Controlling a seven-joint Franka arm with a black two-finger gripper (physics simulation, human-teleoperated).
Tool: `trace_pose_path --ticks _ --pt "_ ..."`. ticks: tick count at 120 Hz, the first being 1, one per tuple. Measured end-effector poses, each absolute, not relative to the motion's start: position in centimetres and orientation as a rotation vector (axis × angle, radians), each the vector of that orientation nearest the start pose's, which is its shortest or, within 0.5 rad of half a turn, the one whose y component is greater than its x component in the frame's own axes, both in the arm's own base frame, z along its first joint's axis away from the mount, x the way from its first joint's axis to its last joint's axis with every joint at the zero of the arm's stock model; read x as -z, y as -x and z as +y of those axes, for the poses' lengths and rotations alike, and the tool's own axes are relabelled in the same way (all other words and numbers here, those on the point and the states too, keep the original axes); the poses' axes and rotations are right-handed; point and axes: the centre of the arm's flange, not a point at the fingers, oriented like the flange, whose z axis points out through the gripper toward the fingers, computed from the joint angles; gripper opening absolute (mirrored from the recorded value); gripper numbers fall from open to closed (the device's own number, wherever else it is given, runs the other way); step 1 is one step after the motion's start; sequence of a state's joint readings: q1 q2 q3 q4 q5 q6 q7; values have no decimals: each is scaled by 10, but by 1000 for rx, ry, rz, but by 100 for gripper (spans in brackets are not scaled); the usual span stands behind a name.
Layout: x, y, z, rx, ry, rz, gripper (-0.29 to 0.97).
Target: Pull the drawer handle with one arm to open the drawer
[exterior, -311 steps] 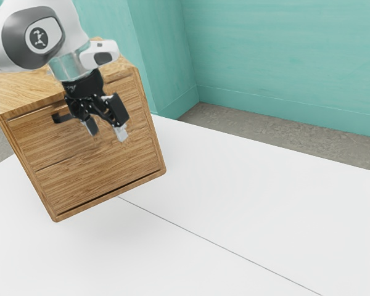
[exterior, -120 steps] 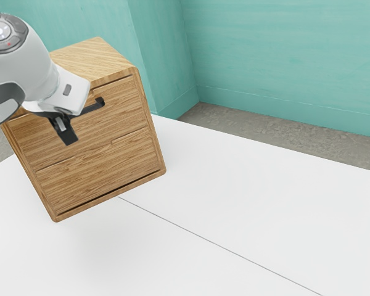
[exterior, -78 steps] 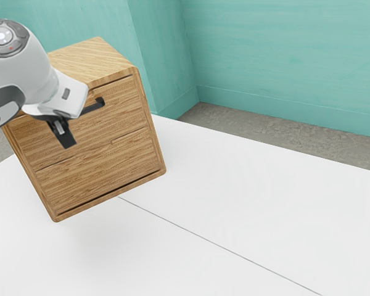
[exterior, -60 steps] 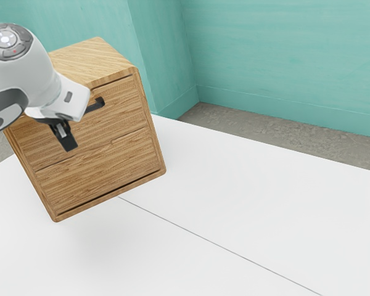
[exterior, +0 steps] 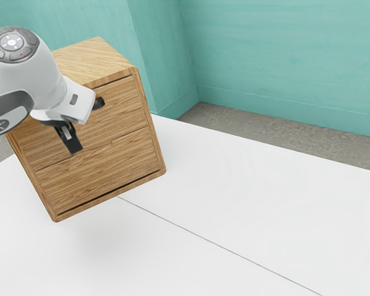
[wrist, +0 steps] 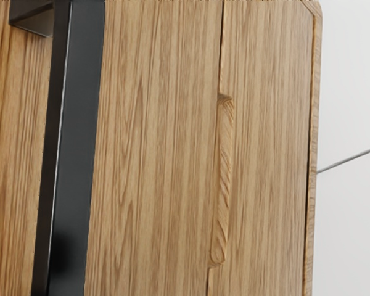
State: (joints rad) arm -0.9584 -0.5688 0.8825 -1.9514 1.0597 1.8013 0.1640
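A wooden cabinet (exterior: pixel 105 154) with two drawers stands at the exterior view's left, tilted toward the camera. The upper drawer front (exterior: pixel 114 114) looks flush with the cabinet body. Its black bar handle (exterior: pixel 98 102) shows only at one end; my white hand covers the rest. My gripper (exterior: pixel 68 133) hangs right in front of the upper drawer, at the handle. In the wrist view the black handle (wrist: pixel 68 154) runs close under my hand along the wood grain, beside the lower drawer's carved grip recess (wrist: pixel 222 179).
The white table (exterior: pixel 234 203) stretches toward the exterior view's right, with a thin seam line (exterior: pixel 222 246) across it. Teal walls and a grey floor strip (exterior: pixel 283 129) lie behind. The table surface (wrist: pixel 351 123) also shows beside the cabinet's edge in the wrist view.
Since 2.6 s ago my hand has swung to the exterior view's left and turned toward the drawer front. Over the last second it crept slightly right. The drawer has not moved.
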Motion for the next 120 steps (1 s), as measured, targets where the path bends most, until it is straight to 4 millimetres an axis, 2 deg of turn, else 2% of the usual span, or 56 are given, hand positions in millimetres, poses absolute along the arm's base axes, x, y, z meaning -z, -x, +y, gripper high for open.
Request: trace_pose_path --ticks 36,57,82,120 --pt "-649 -484 142 322 2425 495 68" --pt "-641 -491 148 310 2439 497 68" --pt "-637 -493 141 309 2445 514 68" --pt "-635 -492 141 310 2456 513 68"
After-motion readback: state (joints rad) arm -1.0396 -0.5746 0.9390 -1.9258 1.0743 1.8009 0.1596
